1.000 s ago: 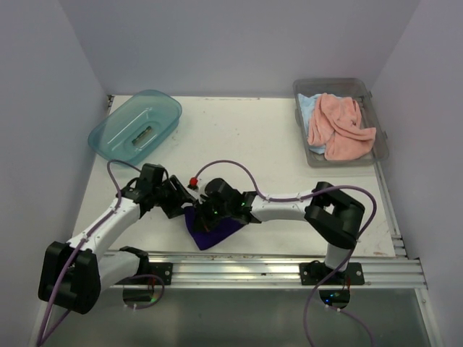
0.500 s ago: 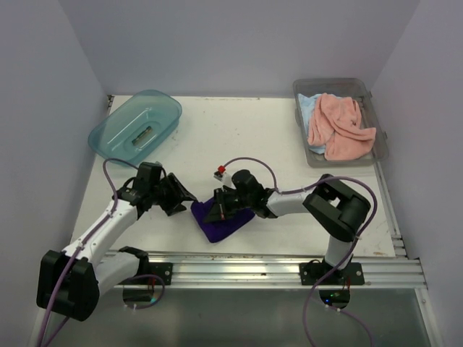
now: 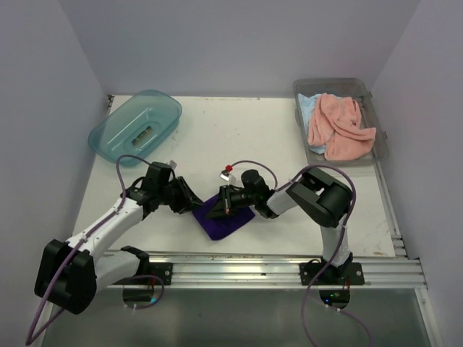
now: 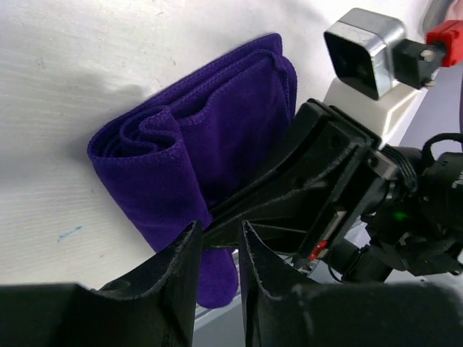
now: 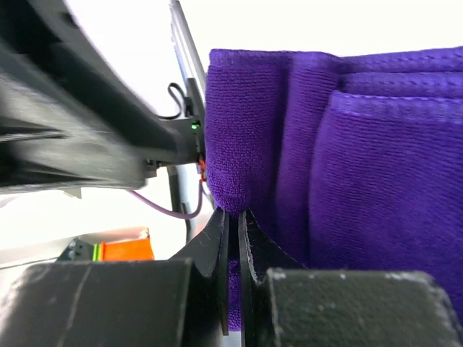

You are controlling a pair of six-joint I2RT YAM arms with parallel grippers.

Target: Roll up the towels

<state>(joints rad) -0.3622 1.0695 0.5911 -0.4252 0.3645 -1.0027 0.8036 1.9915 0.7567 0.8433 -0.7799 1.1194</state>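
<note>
The dark purple towel [image 3: 226, 218] lies partly folded and rolled near the table's front middle; it also shows in the left wrist view [image 4: 195, 137] and the right wrist view [image 5: 347, 144]. My right gripper [image 3: 226, 200] lies low over its far edge, its jaws [image 5: 231, 213] pinched on a thin layer of purple cloth. My left gripper [image 3: 190, 203] sits at the towel's left corner, its jaws [image 4: 217, 235] a narrow gap apart with nothing held. The salmon pink towel [image 3: 336, 126] and the light blue towel [image 3: 307, 108] lie in the grey bin.
The clear grey bin [image 3: 333, 81] stands at the back right. The teal tub [image 3: 137, 126] stands at the back left. A metal rail [image 3: 289, 269] runs along the table's front edge. The two grippers are close together over the purple towel.
My right gripper has drawn back to the right, its arm folding up, with the towel shifting slightly right. My left gripper pulled away, then came right again to the towel's left corner.
</note>
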